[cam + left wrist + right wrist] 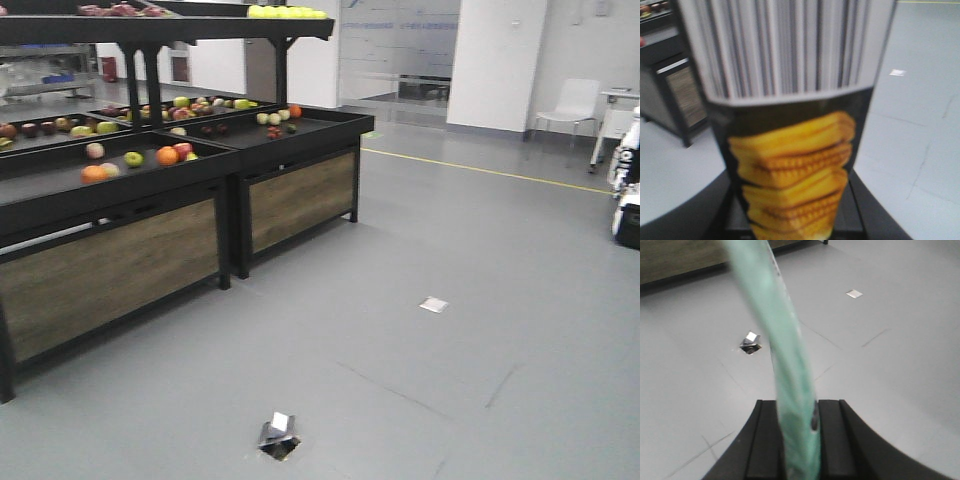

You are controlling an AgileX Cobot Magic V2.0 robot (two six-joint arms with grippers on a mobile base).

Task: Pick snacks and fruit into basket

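Closest in, my left gripper (pixel 792 226) is clamped on the snack pack (pixel 790 150), a finger pressed to either side of its lower end. The pack stands upright right against the lens: barcode stripes on top, a stack of yellow biscuits printed below. It's out over open floor beside the fruit stand (pixel 685 95), and not in any basket that I can see. I'd judge it light, glossy and slippery, with brittle biscuits inside, so a firm pinch on the flat end suits it better than a squeeze across the middle.

My right gripper (pixel 799 440) is closed on a green strap (pixel 785 340), thin and edge-on, curving up out of frame. I take it for the basket's handle, though the basket itself is out of view. It looks flexible, so whatever hangs from it would swing; best held square in the pads.

Further out, a floor socket (pixel 278 437) sits in front of the stand, well apart from it, and a small white square (pixel 433 304) lies beyond that. Then the stand itself: fruit (pixel 167 155) loose on its black trays, oranges, green and red apples, a yellow row up top. Those look round, firm and liable to roll or bruise, so I'd take each from above, across its widest part. Past the stand's far end, a white chair (pixel 575 100) by the wall
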